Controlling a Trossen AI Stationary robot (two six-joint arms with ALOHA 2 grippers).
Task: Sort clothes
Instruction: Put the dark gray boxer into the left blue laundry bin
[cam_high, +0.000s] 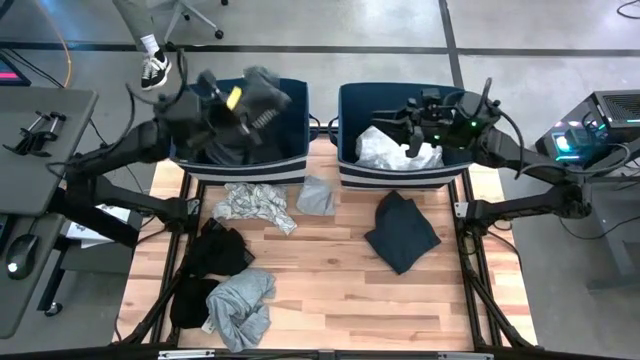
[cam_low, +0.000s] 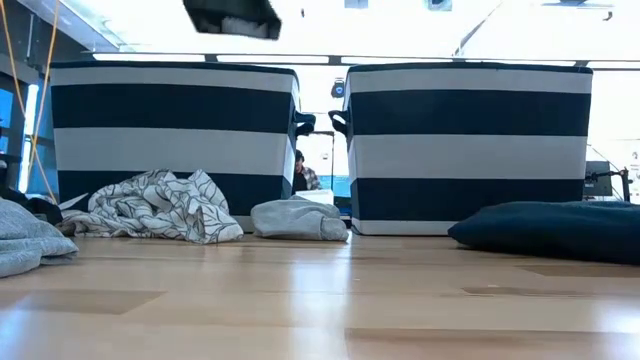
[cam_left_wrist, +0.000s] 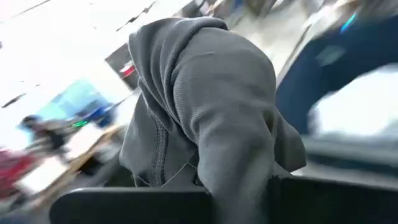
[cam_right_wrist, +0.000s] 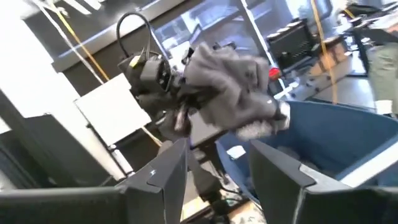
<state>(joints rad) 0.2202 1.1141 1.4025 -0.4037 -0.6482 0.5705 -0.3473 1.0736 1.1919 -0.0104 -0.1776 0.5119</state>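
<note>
My left gripper is shut on a dark grey garment above the left navy bin. The garment fills the left wrist view and also shows in the right wrist view. My right gripper is open and empty over the right navy bin, above white clothes lying in it. Its fingers stand apart in the right wrist view. A patterned garment, a small grey one, a dark navy one, black ones and a light grey one lie on the table. My left gripper holds the dark grey garment in a bunch, several layers together. The cloth drapes over the fingers and hides the place of contact. The garment is lifted clear, above the left bin's opening, and hangs slack around the gripper.
The two striped navy bins stand side by side at the table's far edge. Dark clothes lie in the left bin. Bare wood shows in the table's near middle. A person's shoe shows on the floor beyond.
</note>
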